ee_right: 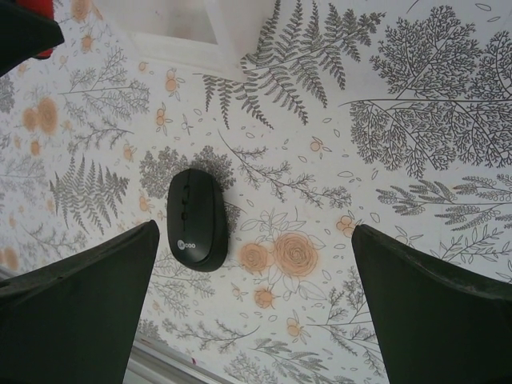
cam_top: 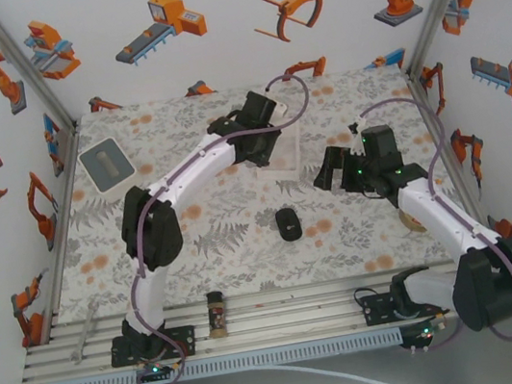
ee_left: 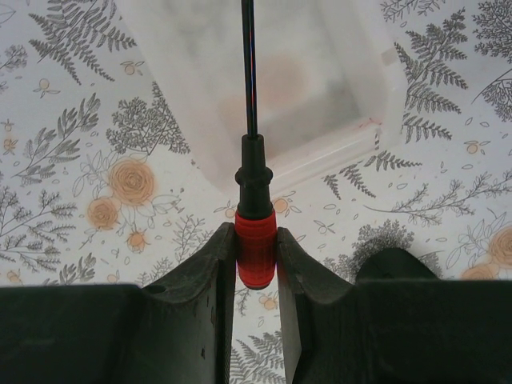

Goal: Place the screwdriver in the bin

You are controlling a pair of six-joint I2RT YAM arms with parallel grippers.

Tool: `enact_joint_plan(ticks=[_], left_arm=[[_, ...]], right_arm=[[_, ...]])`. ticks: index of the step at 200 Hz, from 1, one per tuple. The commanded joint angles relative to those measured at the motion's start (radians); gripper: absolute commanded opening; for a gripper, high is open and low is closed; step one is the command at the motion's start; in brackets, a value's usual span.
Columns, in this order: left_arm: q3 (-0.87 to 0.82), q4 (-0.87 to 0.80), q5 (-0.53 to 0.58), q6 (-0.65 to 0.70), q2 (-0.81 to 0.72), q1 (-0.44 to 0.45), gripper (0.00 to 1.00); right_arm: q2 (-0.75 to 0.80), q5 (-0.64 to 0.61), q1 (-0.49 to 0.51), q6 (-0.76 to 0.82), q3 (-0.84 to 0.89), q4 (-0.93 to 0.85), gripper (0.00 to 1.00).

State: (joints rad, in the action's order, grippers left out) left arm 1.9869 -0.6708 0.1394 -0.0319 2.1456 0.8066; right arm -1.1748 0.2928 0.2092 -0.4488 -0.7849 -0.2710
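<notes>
a: how far along is it?

b: the pick-up looks done. the left gripper (ee_left: 254, 240) is clamped on the red handle of the screwdriver (ee_left: 254, 200), one finger on each side, with the black shaft pointing out ahead.

a: and the bin?

b: the bin (ee_left: 336, 152) lies just ahead of the fingers. in the left wrist view the shaft reaches over its rim and across the inside, while the handle sits over the table (ee_left: 120, 184), short of the near rim. nothing lies in the part of the bin i can see.

a: so what's left?

b: i'd say a short move forward so the whole tool hangs over the bin, then a release. how high it's held i can't tell.

a: the other arm?

b: the right gripper (ee_right: 254, 232) has its fingers wide apart, holding nothing, over the table near a black mouse (ee_right: 198, 218). it looks idle to me.
</notes>
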Motion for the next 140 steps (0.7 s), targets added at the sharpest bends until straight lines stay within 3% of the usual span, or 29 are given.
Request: enact_joint_plan(ticks=[1,140], left_arm=[[0.062,-0.027,-0.012,0.031,0.037,0.012,0.2],[0.29,-0.021,0.031,0.076,0.272,0.029,0.21]], right_arm=[[0.04,-0.024,0.006,-0.014,0.008,0.011,0.98],[0.13,0.044,0.006,0.027,0.03,-0.08,0.99]])
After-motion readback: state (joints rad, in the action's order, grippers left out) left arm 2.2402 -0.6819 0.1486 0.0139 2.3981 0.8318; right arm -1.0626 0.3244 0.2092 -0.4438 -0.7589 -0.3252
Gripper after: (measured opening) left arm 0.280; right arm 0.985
